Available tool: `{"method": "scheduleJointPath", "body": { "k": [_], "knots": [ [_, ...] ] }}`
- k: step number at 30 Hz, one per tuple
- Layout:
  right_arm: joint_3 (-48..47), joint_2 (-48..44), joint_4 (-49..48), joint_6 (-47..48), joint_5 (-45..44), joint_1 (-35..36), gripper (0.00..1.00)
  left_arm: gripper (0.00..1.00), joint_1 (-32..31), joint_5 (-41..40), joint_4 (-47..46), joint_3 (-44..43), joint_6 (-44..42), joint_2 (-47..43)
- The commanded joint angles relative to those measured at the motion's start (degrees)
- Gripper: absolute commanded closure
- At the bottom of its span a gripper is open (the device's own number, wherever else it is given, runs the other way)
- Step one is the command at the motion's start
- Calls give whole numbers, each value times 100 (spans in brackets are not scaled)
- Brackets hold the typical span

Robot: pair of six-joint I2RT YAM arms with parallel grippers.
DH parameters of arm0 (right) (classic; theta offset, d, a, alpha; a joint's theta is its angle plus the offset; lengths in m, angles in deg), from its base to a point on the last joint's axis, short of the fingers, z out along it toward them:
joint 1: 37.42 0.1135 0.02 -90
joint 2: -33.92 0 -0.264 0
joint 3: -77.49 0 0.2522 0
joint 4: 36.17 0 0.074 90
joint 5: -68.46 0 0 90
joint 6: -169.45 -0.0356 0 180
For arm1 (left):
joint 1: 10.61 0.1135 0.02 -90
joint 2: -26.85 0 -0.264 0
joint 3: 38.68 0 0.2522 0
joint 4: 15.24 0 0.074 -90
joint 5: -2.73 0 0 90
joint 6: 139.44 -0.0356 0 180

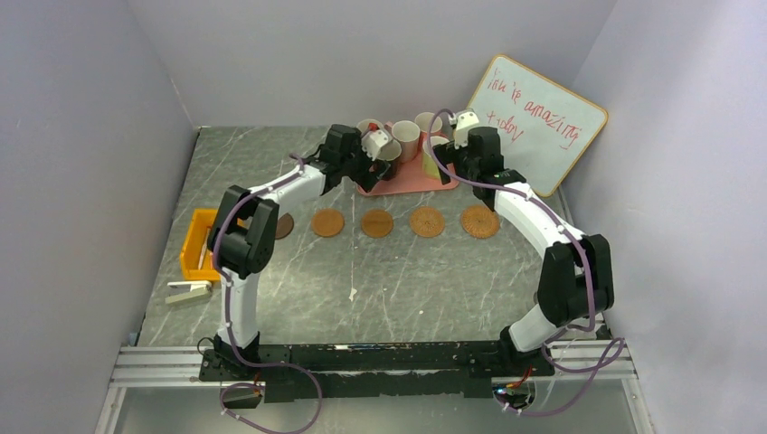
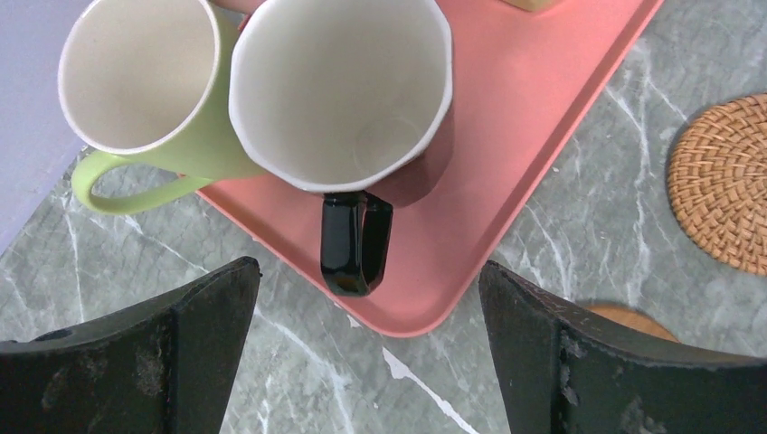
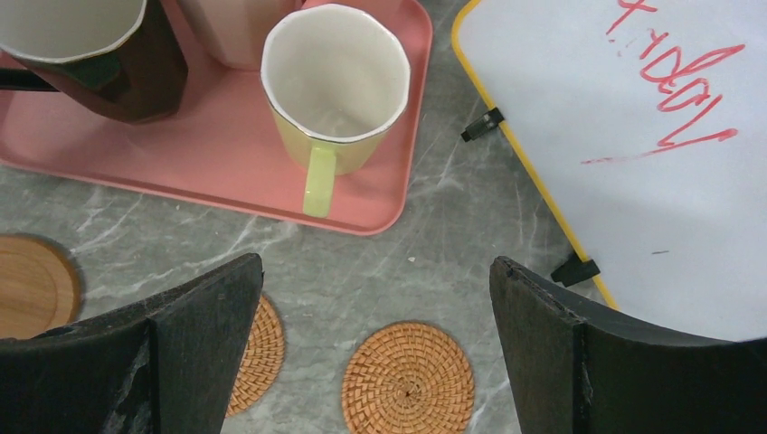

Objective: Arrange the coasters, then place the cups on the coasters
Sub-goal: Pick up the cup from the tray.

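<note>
The cups (image 1: 406, 137) stand on the pink tray (image 1: 411, 176), just ahead of both pairs of fingers. Your left fingers (image 2: 172, 353) are spread wide before the dark brown mug (image 2: 339, 90), and your right fingers (image 3: 181, 353) are spread before a pale green mug (image 3: 335, 90). The coasters (image 1: 377, 222) lie in a row on the desk (image 1: 407, 289) behind the fingers.

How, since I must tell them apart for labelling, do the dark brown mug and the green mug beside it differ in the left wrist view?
The dark brown mug has a faceted rim; the green mug has a round one. The brown mug's handle is black, angular and over the pink tray; the green mug's is a rounded green loop past the tray's edge. Both stand upright, empty, pale inside.
</note>
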State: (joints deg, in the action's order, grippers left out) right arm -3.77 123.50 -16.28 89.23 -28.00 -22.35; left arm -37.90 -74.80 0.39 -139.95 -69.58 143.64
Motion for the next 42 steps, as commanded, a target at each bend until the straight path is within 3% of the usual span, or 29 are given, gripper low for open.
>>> {"method": "scheduleJointPath", "body": {
  "k": [1,20,22,23,27,33,40,42],
  "knots": [
    [7,-3,-181,-66,197,-26,0,4,0,-50,20,-302,145,273],
    [-48,-70,-24,-90,536,-120,0,5,221,323,151,-1060,113,836],
    [-39,-79,-25,-99,573,-126,0,29,233,407,188,-1149,158,907],
    [-35,-75,-24,-99,587,-129,0,33,240,454,216,-1194,168,933],
    [-43,-55,-15,-108,617,-145,0,26,241,556,414,-1426,159,1089],
    [-39,-71,-15,-99,621,-153,0,33,238,666,443,-1495,161,1105],
    [-28,-60,-15,-108,621,-154,0,61,224,927,589,-1615,165,1152],
    [-26,-50,-24,-108,626,-154,0,79,224,970,562,-1589,190,1125]
  ]
}}
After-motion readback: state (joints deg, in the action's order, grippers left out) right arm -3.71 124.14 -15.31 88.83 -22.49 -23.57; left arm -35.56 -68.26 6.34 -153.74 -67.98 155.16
